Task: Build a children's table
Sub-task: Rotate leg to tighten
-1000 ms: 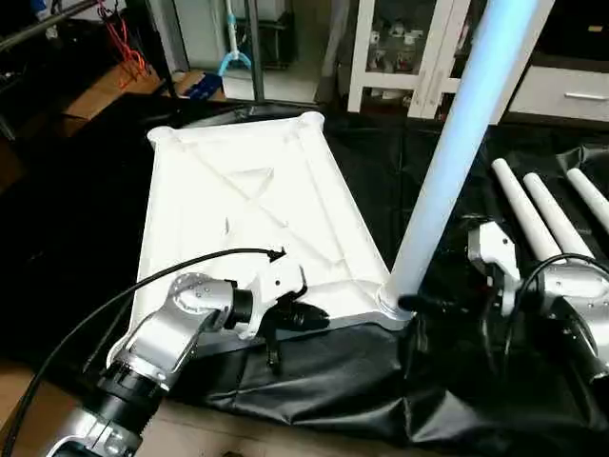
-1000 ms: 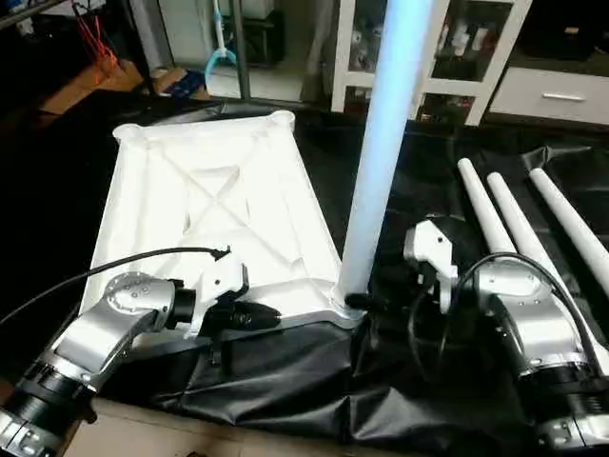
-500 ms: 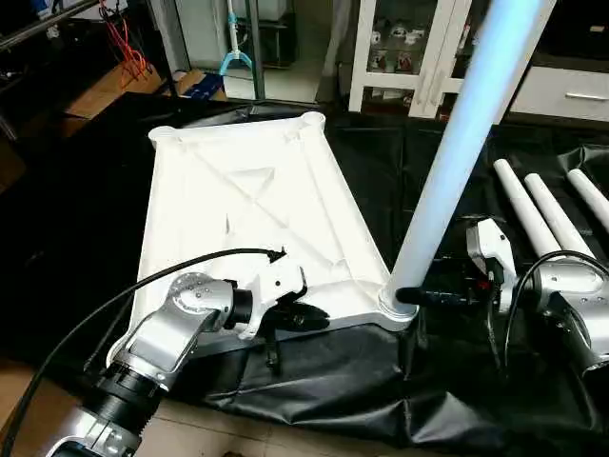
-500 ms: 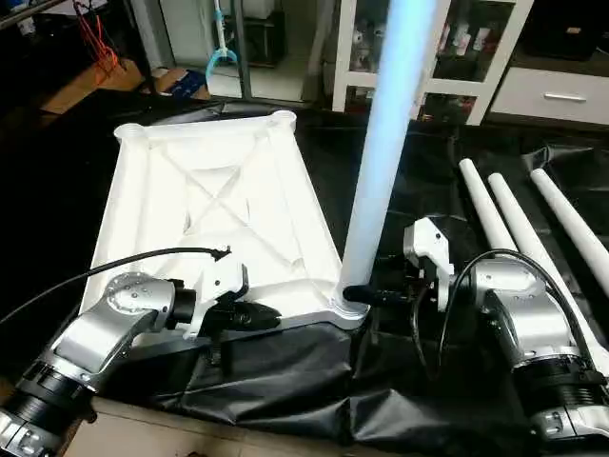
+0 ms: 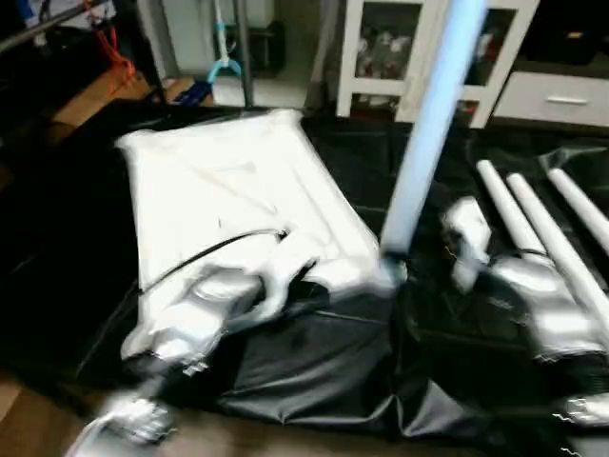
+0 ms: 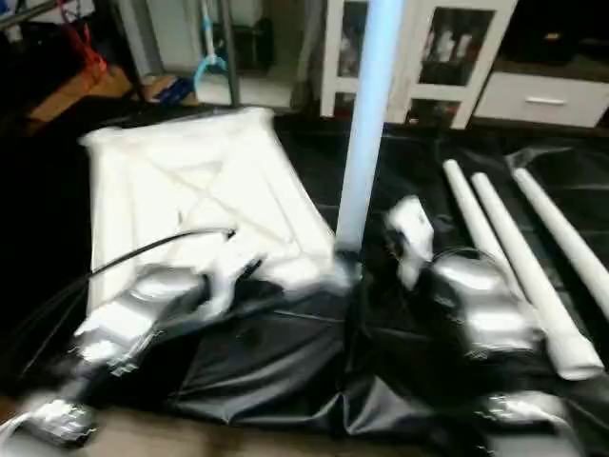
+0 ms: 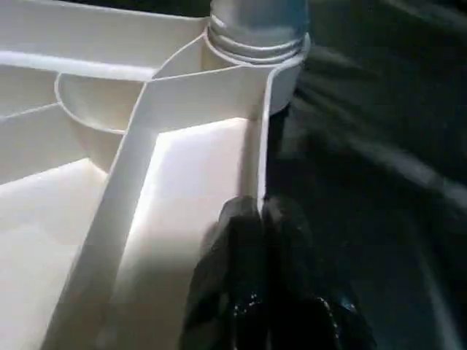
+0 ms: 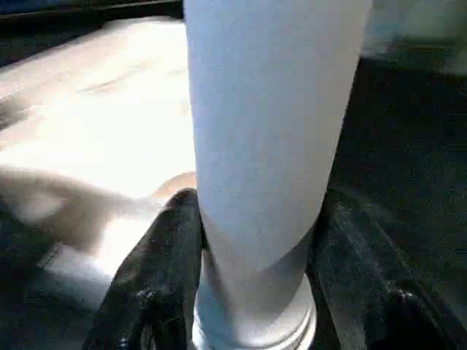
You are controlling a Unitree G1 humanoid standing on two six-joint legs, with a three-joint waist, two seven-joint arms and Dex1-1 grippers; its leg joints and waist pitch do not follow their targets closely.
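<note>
The children's table top (image 5: 228, 200) lies upside down on a black sheet, ribs up. One white leg (image 5: 428, 124) stands upright in its near right corner socket (image 7: 255, 44). My right gripper (image 8: 255, 211) is at the foot of this leg, one black finger (image 8: 157, 270) pressed on each side of the tube. At the top's near edge, my left gripper (image 7: 260, 215) is shut, its fingertips pinched over the thin rim (image 7: 261, 146) a little short of that socket.
Three spare white legs (image 5: 533, 228) lie side by side on the black sheet (image 5: 314, 371) to the right. A white glass-door cabinet (image 5: 419, 48) stands behind. Metal stand poles (image 5: 243, 48) rise at the back left.
My right gripper has moved in and closed its fingers on the foot of the standing leg. The camera has shifted, blurring the head views. The left gripper has shifted a little.
</note>
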